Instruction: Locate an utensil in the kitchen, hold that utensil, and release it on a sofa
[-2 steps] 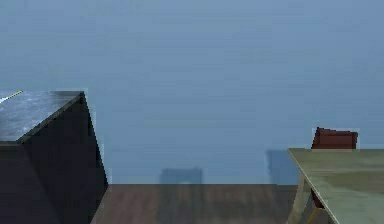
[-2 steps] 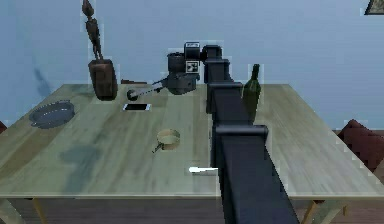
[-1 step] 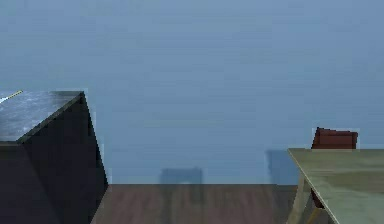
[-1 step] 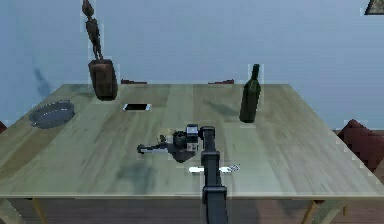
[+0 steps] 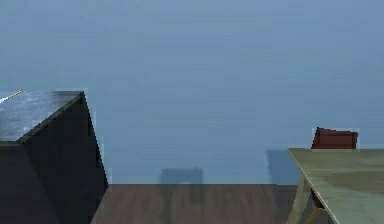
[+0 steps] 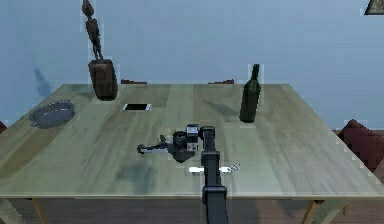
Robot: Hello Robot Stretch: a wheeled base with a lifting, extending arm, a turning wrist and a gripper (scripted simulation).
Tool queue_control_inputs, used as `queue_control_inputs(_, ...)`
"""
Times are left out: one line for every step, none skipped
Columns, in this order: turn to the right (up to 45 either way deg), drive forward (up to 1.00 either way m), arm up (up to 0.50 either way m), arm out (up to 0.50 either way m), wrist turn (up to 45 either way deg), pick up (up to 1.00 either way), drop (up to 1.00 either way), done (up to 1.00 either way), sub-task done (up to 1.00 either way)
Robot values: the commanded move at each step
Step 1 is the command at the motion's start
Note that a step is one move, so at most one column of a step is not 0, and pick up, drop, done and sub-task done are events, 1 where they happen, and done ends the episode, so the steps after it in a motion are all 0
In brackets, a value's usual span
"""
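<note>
The broad light-wood worktop spreads across the arm side view, in front of a flat blue wall. The dark square arm bar rises from the bottom edge just right of the middle. At its far end sit the two small white marked squares, and left of them the dark pincer reaches out low over the boards towards the view's left. I cannot tell whether its thin fingers stand apart or together. Their tips are too small to make out, so I cannot tell whether it holds anything.

The thing closest in shape to a utensil is a thin pale strip lying flat on the worktop near its front edge. It shows on both sides of the arm bar, a little nearer than the pincer, and what kind of thing it is cannot be told.

Farther back on the worktop:
- A tall dark-green glass bottle stands upright, right of the middle.
- A small flat black rectangle with a pale rim lies left of the middle.
- A dark-brown carved wooden statue on a blocky base stands just behind and left of the rectangle.
- A shallow round grey dish sits near the left edge.

A red-brown chair stands beyond the worktop's right side.

In the forward view a dark block-shaped cabinet with a speckled stone top stands at the left on a brown plank floor. A corner of the pale worktop comes in at the lower right, with a red-brown chair back just behind it
</note>
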Motion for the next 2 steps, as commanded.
queue_control_inputs(0.0,0.0,0.1,0.0,0.0,0.0,0.0,0.0,0.0)
queue_control_inputs(0.0,0.0,0.14,0.0,0.0,0.0,0.0,0.0,0.0)
